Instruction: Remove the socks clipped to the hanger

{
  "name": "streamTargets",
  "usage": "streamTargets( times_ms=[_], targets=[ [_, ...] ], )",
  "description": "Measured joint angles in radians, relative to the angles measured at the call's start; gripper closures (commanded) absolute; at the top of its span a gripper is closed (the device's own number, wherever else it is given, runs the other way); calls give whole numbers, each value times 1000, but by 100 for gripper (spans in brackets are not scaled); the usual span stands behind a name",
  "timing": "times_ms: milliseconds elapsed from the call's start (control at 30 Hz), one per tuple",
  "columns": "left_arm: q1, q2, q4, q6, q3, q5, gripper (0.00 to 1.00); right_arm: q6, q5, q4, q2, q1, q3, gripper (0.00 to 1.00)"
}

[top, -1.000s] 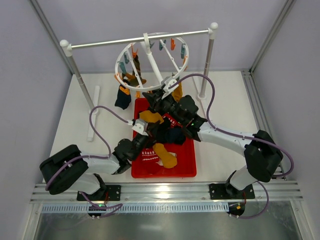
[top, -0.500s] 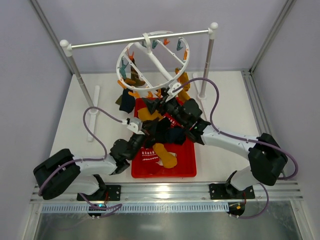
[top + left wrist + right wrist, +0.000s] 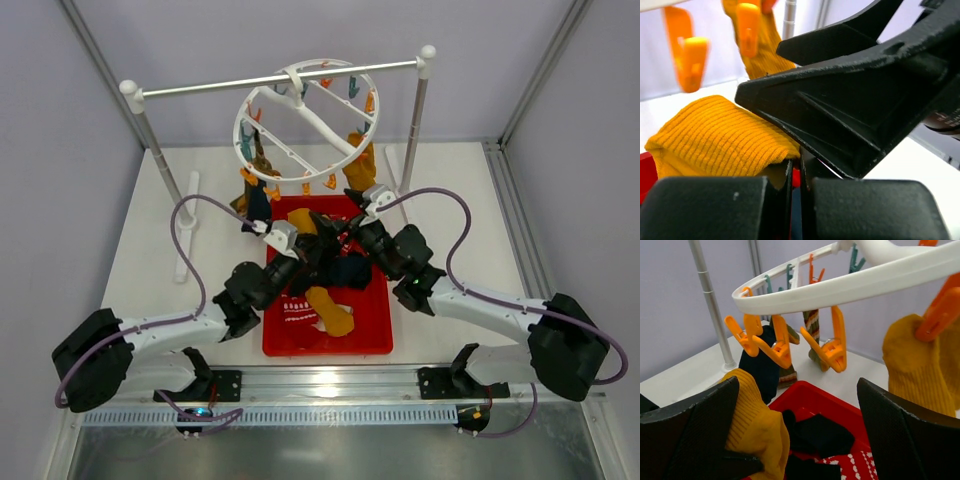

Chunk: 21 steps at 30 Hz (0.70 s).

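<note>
Low in the overhead view, the red tray point(image 3: 372, 335) already holds several loose socks point(image 3: 331, 312). Just above it, our left gripper point(image 3: 795, 175) is pinched shut on a mustard sock point(image 3: 715, 132), while the right gripper point(image 3: 797, 385) gapes wide around nothing. Toward the top, the hanger point(image 3: 840, 287) has a yellow sock point(image 3: 915, 370), a navy sock point(image 3: 757, 365) and a striped sock point(image 3: 812, 325) clipped on, so we judge the job partly done.

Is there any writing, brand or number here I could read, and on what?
Nothing here can be read.
Small white print on a black robot part, left wrist view: too blurred to read.
White marks on the red fabric in the red tray: too small to tell if letters.
</note>
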Motion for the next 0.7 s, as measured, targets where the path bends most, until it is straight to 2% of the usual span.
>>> streamTargets(
  times_ms=[167, 467, 700],
  targets=[
    [0, -1, -220, -11, 123, 68, 100, -29, 148, 9, -91, 2, -80, 0],
    [31, 93, -552, -64, 344, 311, 100, -57, 357, 23, -235, -14, -202, 0],
    [36, 261, -760, -48, 475, 305, 100, -39, 425, 24, -330, -42, -268, 0]
  ],
)
